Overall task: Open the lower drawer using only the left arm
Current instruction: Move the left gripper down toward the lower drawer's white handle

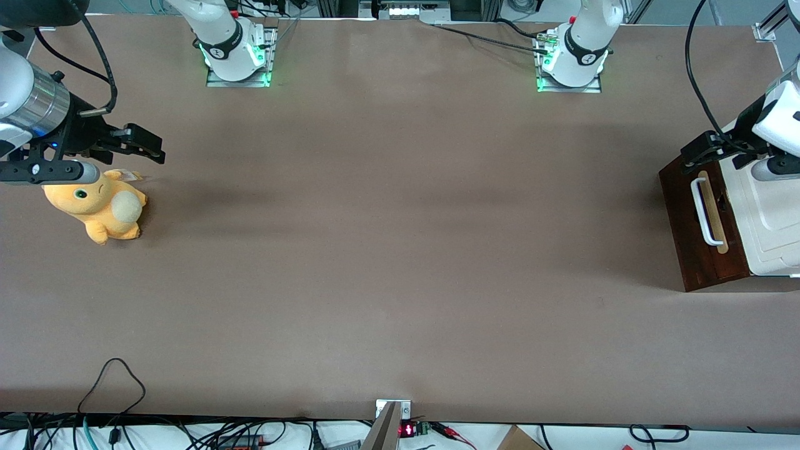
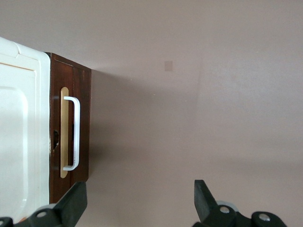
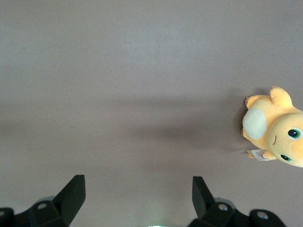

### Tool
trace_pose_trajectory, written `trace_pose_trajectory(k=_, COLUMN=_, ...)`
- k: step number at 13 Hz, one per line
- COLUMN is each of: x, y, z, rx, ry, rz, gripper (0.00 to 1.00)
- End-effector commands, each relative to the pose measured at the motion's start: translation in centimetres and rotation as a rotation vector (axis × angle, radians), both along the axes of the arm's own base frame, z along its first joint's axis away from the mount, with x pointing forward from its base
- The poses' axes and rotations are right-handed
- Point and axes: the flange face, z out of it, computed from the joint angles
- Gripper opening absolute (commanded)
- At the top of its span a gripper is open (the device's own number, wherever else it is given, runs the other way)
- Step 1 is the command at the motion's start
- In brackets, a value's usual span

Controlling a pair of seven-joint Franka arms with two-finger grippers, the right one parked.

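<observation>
Dark brown wooden lower drawer [image 1: 694, 231] w/ white bar handle [image 1: 705, 212] shut, right edge of frame; black two-finger gripper [image 2: 139, 198] hangs above it, fingers apart, over brown tabletop [image 1: 400, 250].

From the front, I see the left arm [image 1: 778, 119] run off the edge, and it covers the part of the white top [image 1: 769, 219] farthest from the camera. I can see the lower drawer [image 1: 700, 231] under that top. On my wrist feed, only the gripper [image 2: 139, 203] jaws' tips show, set wide apart.

Dark brown lower drawer [image 1: 700, 232] with white handle [image 2: 74, 133]; black gripper [image 2: 139, 201]; orange plush [image 1: 100, 204].
</observation>
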Motion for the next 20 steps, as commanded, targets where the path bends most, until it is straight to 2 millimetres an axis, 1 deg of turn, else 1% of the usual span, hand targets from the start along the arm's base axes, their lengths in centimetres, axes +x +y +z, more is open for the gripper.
trace_pose_trajectory(k=1, x=-0.6, y=-0.2, z=1.1, rx=-0.023, ry=0.027, rz=-0.026, gripper=1.0)
trace_pose_trajectory(k=3, x=-0.6, y=-0.1, z=1.5, rx=-0.015, ry=0.024, rz=-0.022, gripper=1.0)
trace_pose_trajectory(k=8, x=-0.7, y=-0.2, z=1.5, rx=-0.017, ry=0.032, rz=-0.032, gripper=1.0)
trace_pose_trajectory(k=15, x=-0.9, y=0.2, z=0.6, rx=-0.013, ry=0.067, rz=-0.024, gripper=1.0)
trace_pose_trajectory(k=16, x=-1.1, y=-0.3, z=0.5, rx=0.019, ry=0.087, rz=-0.036, gripper=1.0)
trace_pose_trajectory(k=17, x=-1.0, y=-0.7, z=0.2, rx=0.097, ry=0.097, rz=-0.058, gripper=1.0)
trace_pose_trajectory(k=18, x=-1.0, y=-1.9, z=-0.2, rx=0.176, ry=0.105, rz=-0.093, gripper=0.99)
trace_pose_trajectory(k=19, x=-1.1, y=-2.2, z=-0.8, rx=0.251, ry=0.117, rz=-0.098, gripper=0.98)
trace_pose_trajectory(k=20, x=-1.1, y=-2.7, z=-1.9, rx=0.303, ry=0.137, rz=-0.092, gripper=0.98)
